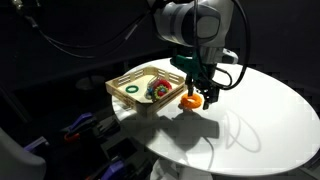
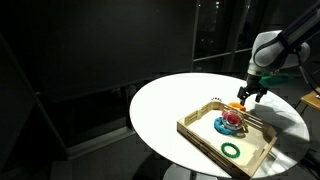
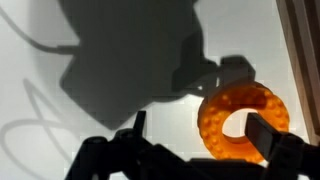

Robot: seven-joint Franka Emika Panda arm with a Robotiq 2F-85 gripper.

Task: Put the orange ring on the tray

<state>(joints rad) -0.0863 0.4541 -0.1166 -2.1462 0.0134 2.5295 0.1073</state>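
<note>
The orange ring [image 3: 238,120] lies on the white table just outside the tray's edge, and shows in both exterior views [image 1: 189,101] [image 2: 236,105]. The light-wood tray [image 1: 122,82] [image 2: 198,129] sits beside it. My gripper [image 3: 200,128] is open and low over the ring. One finger is at the ring's hole, the other hangs well clear over the bare table. In the exterior views the gripper [image 1: 201,92] [image 2: 250,94] hangs right at the ring, next to the tray.
In the tray lie a green ring [image 1: 131,89] [image 2: 231,150] and a red ring on a blue-and-white piece [image 1: 158,88] [image 2: 230,122]. The round white table [image 1: 260,110] ends in dark surroundings, and the arm casts large shadows on it.
</note>
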